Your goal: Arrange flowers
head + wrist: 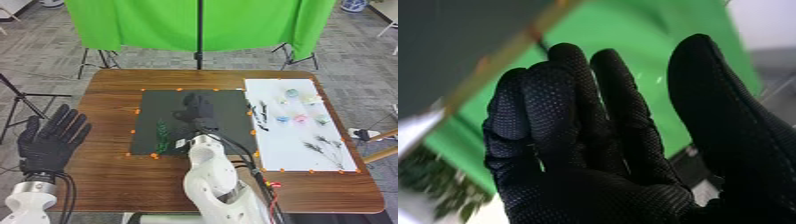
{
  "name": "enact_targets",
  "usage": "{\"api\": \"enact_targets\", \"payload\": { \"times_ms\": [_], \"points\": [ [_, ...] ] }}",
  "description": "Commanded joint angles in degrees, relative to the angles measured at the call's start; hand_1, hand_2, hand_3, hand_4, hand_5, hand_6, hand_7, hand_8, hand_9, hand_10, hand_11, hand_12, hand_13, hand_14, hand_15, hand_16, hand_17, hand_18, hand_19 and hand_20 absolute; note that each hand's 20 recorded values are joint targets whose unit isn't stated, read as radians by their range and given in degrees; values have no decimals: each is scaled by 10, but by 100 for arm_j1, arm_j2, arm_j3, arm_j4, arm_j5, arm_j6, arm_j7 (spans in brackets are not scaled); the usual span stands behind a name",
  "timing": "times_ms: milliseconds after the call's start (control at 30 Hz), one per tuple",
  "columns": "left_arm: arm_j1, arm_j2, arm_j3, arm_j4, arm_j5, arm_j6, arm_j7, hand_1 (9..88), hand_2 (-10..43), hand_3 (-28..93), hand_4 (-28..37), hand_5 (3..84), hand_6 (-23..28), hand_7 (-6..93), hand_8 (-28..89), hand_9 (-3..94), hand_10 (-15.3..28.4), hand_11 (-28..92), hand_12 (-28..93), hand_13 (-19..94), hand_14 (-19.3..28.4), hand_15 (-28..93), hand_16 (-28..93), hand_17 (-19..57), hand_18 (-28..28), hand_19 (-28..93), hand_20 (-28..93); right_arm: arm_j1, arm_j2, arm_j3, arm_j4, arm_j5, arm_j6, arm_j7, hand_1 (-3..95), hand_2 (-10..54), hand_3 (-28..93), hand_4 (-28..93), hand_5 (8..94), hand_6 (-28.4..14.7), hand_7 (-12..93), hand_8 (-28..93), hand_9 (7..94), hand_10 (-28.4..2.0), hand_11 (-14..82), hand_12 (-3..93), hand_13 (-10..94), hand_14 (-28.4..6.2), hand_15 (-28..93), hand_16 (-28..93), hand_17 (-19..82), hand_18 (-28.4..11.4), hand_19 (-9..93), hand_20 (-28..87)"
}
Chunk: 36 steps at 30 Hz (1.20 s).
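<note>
Head view: left hand, spread and empty, by the table's edge. The green sprig points away from the robot, just left of the nearer right hand, fingers partly curled, holding nothing. Blossoms, likely next, lie rightward, beyond the dark mat's edge.

No text, label, brand, number or sign can be read
</note>
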Motion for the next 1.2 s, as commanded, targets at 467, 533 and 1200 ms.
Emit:
{"api": "enact_targets", "payload": {
  "times_ms": [467, 533, 1200],
  "points": [
    [3, -86, 91, -100, 433, 22, 143, 239, 153, 741, -283, 471, 80, 149, -87, 390, 148, 185, 122, 303, 158, 378, -59, -60, 157, 364, 136, -1788, 2907, 3084, -1898, 373, -302, 1757, 367, -95, 839, -282, 529, -123, 207, -114, 529, -260, 264, 179, 514, -230, 718, 263, 308, -284, 862, 341],
    [43, -86, 53, -121, 436, 72, 167, 241, 153, 742, -283, 472, 81, 150, -88, 391, 147, 186, 122, 303, 158, 379, -59, -60, 157, 365, 137, -1986, 3007, 3262, -1953, 359, -422, 1883, 366, -95, 840, -282, 526, -125, 203, -114, 522, -262, 257, 177, 505, -232, 716, 259, 303, -284, 863, 340],
    [156, -112, 62, -202, 354, 452, 154, 252, 161, 741, -283, 484, 85, 158, -90, 403, 151, 205, 120, 311, 161, 407, -64, -62, 160, 383, 144, -2639, 2793, 3685, -1807, 569, -1510, 2235, 414, -95, 843, -282, 568, -113, 188, -110, 518, -255, 237, 178, 476, -244, 734, 253, 269, -284, 847, 397]
  ]
}}
